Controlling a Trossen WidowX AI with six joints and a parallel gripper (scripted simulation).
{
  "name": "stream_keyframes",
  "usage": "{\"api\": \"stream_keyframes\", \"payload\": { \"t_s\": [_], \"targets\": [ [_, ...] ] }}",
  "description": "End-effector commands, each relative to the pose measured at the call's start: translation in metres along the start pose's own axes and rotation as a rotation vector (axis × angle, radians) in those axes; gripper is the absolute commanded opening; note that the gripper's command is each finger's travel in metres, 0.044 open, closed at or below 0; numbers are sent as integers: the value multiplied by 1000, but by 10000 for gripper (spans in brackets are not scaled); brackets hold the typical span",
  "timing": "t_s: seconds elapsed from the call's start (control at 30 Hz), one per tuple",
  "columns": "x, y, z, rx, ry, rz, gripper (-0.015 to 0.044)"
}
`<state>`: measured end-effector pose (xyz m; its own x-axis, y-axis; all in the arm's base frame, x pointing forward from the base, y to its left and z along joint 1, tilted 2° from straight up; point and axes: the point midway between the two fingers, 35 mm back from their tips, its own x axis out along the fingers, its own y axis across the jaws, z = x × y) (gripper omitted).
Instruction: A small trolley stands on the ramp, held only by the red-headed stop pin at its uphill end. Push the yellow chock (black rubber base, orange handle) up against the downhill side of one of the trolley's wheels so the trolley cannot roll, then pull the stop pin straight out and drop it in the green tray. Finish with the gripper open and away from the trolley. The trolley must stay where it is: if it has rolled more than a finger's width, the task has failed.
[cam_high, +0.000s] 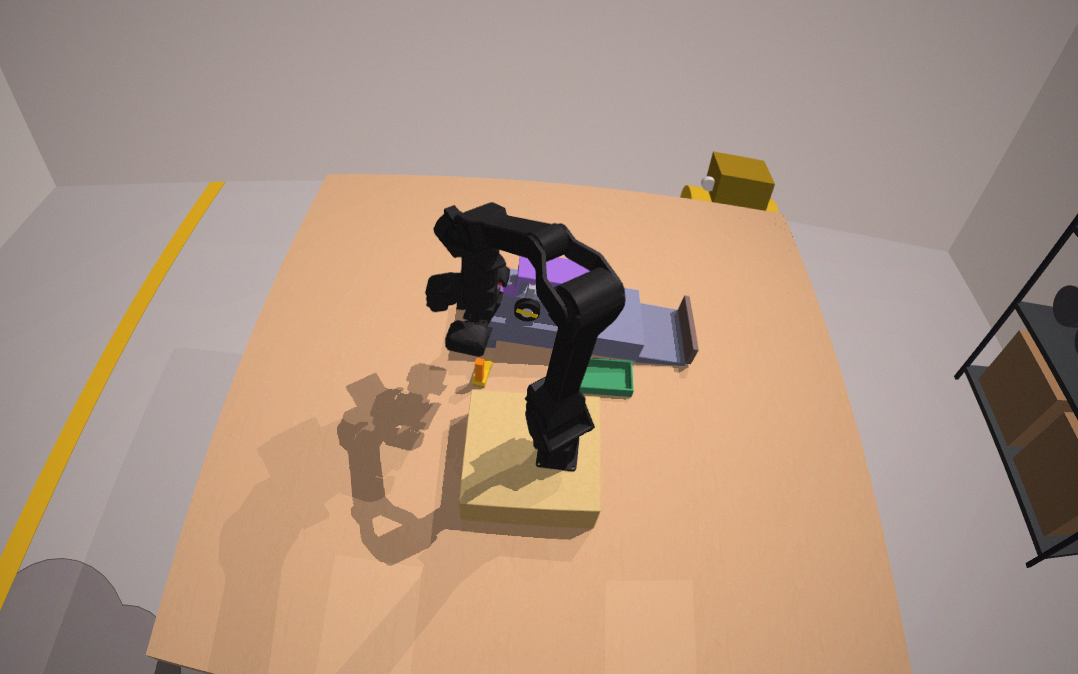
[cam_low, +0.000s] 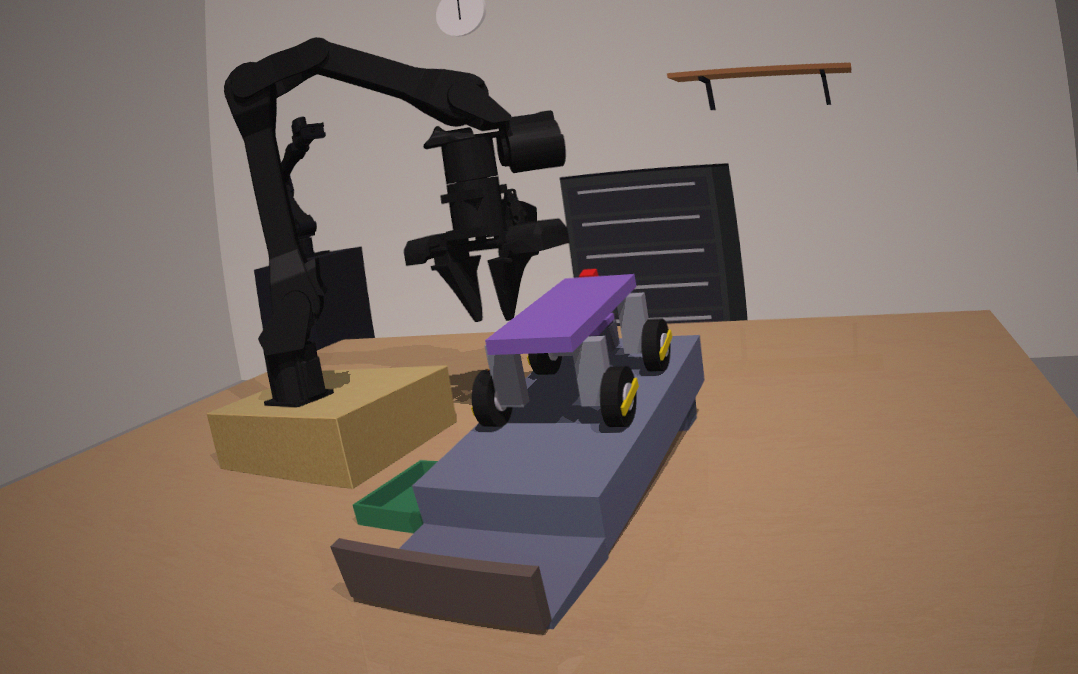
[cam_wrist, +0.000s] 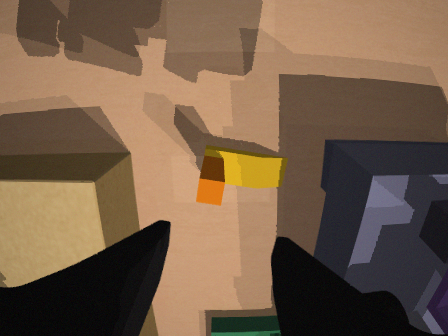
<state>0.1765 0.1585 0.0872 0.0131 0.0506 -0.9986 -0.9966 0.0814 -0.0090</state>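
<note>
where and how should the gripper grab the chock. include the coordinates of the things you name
Probably by the orange handle (cam_high: 479, 371) (cam_wrist: 210, 192), from above: it stands upright at one end of the low yellow chock (cam_high: 487, 376) (cam_wrist: 254, 170), a narrow post with free space around it for a finger on each side.

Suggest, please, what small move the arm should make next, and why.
I would probably lower the open jaws toward the handle of the chock, adjusting sideways as needed: they hang above the table with nothing between them, and the chock stands off the ramp.
</note>
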Motion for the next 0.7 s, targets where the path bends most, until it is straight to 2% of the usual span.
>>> {"api": "stream_keyframes", "payload": {
  "t_s": [0.0,0.67],
  "targets": [
    [16,3,-2,7,10,18,190],
    [49,5,-3,7,11,18,190]
  ]
}}
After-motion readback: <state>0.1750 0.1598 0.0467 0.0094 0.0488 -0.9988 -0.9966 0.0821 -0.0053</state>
